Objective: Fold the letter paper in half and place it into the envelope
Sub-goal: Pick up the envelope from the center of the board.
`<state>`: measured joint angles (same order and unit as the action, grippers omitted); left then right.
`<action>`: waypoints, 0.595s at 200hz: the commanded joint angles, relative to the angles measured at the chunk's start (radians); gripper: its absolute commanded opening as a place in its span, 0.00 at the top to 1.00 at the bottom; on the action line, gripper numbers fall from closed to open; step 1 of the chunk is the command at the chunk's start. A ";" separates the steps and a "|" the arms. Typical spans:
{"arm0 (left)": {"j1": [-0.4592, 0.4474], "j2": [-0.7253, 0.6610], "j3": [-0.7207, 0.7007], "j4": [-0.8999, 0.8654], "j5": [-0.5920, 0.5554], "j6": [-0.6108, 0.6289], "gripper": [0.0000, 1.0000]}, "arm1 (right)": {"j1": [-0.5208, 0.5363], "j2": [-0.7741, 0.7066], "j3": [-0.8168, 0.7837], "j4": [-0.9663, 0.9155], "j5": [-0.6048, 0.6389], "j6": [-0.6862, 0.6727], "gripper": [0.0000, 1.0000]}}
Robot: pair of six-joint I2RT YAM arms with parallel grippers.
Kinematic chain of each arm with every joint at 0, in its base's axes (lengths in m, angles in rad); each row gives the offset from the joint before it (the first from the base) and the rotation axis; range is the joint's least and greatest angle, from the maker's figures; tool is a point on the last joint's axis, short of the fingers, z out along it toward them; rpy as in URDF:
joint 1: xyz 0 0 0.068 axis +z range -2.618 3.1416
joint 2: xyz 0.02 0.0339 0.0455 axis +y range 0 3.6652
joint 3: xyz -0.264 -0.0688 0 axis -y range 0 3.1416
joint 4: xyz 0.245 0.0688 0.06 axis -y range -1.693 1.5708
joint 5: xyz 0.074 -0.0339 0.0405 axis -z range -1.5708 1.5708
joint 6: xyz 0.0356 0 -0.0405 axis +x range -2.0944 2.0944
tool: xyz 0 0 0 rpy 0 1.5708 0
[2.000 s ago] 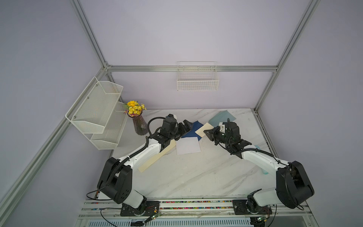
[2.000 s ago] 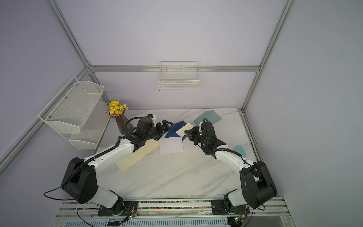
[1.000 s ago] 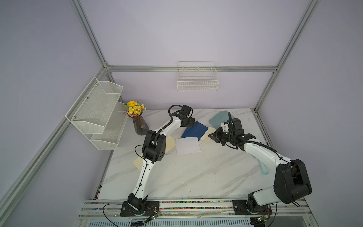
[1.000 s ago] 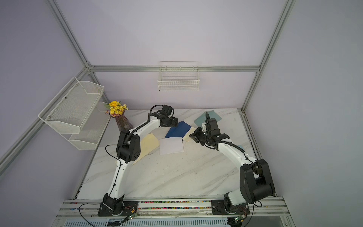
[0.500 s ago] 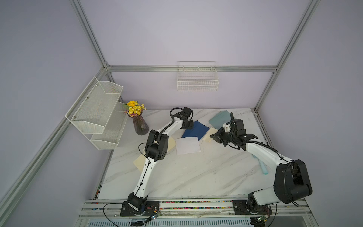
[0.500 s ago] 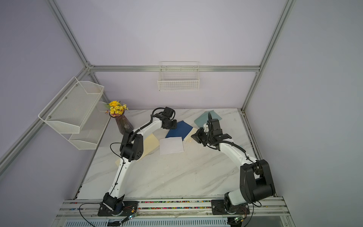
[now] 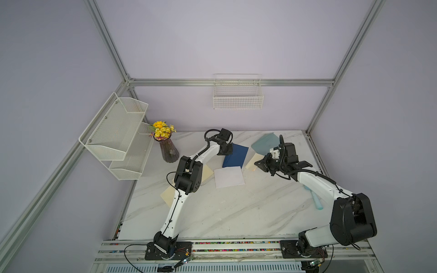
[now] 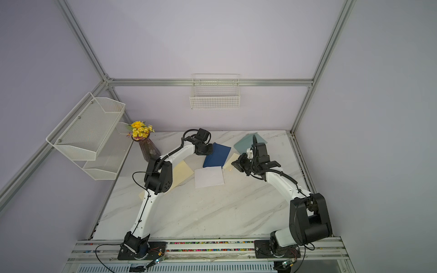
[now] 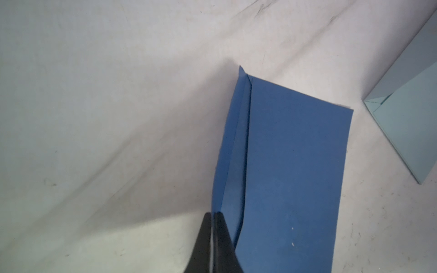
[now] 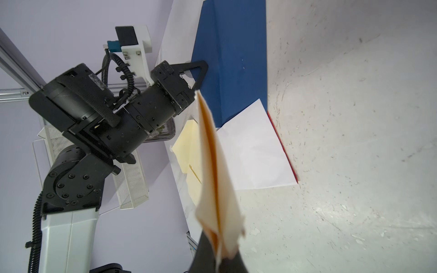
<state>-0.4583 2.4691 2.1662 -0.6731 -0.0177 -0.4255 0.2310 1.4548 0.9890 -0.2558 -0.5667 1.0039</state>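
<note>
At the far middle of the worktop, the left jaws are closed on the flap edge of the blue envelope, which lies flat with its mouth barely parted in the left wrist view. Just beside it, the right jaws are clamped on one end of the folded letter. The letter sticks out towards the envelope, and I cannot tell whether its free end touches the worktop.

Risks, as I judge them:
- The pinch on the flap is thin and near one end. A pull could slip off, or drag the whole envelope rather than open it.
- The letter's two leaves gape apart at the free end. One leaf could catch the envelope's edge, or slide under it instead of inside.
- A white sheet lies touching the envelope's near edge, so a low approach could push it along.
- The letter is held at one end only and may sag or twist on the way in.
</note>
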 commanded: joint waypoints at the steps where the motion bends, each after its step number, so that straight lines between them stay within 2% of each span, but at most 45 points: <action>1: 0.007 -0.100 -0.006 0.032 -0.034 0.021 1.00 | -0.002 -0.038 -0.017 -0.022 0.003 -0.012 1.00; 87: 0.007 -0.212 -0.069 0.199 -0.053 0.006 1.00 | -0.003 -0.051 -0.006 -0.043 0.017 -0.020 1.00; 119: 0.011 -0.236 -0.056 0.205 -0.033 0.004 1.00 | -0.003 -0.036 0.012 -0.042 0.019 -0.025 1.00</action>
<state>-0.4580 2.3024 2.0956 -0.5243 -0.0563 -0.4259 0.2310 1.4200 0.9741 -0.2867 -0.5648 0.9932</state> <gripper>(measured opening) 0.047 0.051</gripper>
